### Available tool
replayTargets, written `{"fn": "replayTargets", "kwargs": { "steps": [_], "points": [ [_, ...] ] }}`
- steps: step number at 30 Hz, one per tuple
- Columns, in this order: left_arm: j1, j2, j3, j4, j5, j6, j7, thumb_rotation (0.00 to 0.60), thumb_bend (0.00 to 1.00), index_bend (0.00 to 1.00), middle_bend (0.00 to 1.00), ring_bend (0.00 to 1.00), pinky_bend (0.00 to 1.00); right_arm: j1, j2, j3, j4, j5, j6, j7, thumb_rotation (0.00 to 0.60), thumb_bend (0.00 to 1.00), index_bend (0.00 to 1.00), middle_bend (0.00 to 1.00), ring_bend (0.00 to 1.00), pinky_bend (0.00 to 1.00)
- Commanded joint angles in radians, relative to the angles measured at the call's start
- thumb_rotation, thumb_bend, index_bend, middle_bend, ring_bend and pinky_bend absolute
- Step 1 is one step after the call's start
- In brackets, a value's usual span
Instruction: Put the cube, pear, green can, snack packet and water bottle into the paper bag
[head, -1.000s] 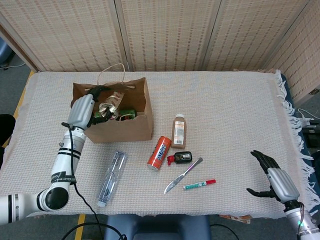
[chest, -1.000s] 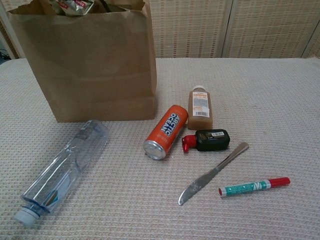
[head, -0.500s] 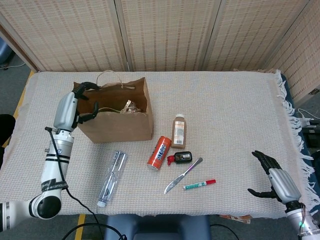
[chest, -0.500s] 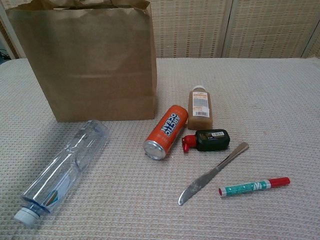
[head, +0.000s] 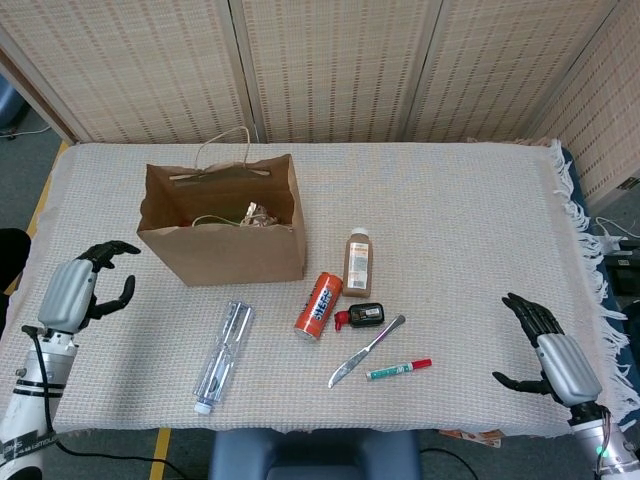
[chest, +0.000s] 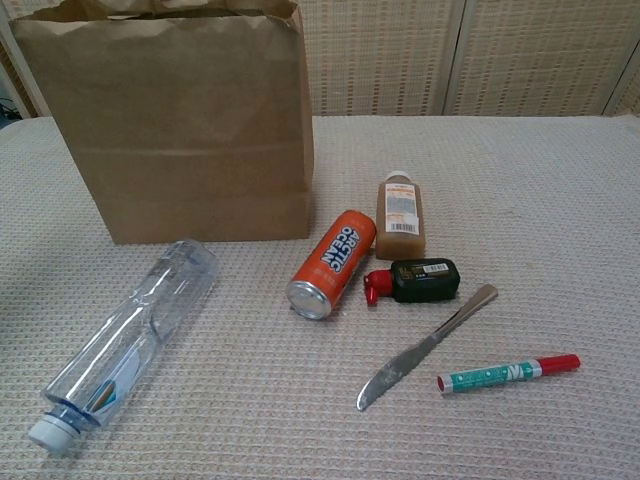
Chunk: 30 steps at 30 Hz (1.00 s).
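Note:
The brown paper bag stands upright at the table's left, with the crinkled snack packet showing inside its mouth. A clear water bottle lies on its side in front of the bag, cap toward the near edge. My left hand hovers open at the left edge, well to the left of the bag and bottle. My right hand is open at the near right edge, holding nothing. Neither hand appears in the chest view.
To the right of the bag lie an orange can, a brown juice bottle, a small black-and-red item, a table knife and a green marker.
My left hand let go of the snack packet inside the bag, then pulled out and back to the table's left edge. The packet now sits lower in the bag. The right hand barely moved.

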Motion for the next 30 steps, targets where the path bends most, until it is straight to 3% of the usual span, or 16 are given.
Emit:
{"fn": "replayTargets", "kwargs": {
  "steps": [1,7,13,20,30],
  "points": [
    [0.059,-0.002,0.148,0.275,0.285,0.041,0.048,0.6,0.37,0.08,0.02,0.03,0.17,0.003,-0.004,-0.001,0.0,0.004,-0.011,-0.007,0.6,0.04,0.0,0.0,0.0,0.0],
    [0.004,-0.088,0.234,0.661,0.667,0.156,0.284,0.6,0.35,0.0,0.0,0.0,0.08,0.009,-0.009,-0.002,-0.003,0.008,-0.022,-0.018,0.6,0.04,0.0,0.0,0.0,0.0],
    [-0.055,-0.165,0.297,0.824,0.859,0.187,0.393,0.6,0.35,0.0,0.0,0.0,0.06,0.013,-0.006,-0.001,-0.006,0.021,-0.032,-0.015,0.6,0.04,0.0,0.0,0.0,0.0],
    [-0.127,-0.189,0.352,0.821,0.984,0.136,0.492,0.6,0.35,0.0,0.0,0.0,0.06,0.017,0.002,-0.002,-0.013,0.029,-0.043,-0.002,0.6,0.04,0.0,0.0,0.0,0.0],
    [-0.188,-0.198,0.358,0.683,1.012,0.022,0.606,0.6,0.35,0.0,0.0,0.0,0.06,0.023,0.011,-0.002,-0.027,0.043,-0.06,0.009,0.6,0.04,0.0,0.0,0.0,0.0]
  ]
}}
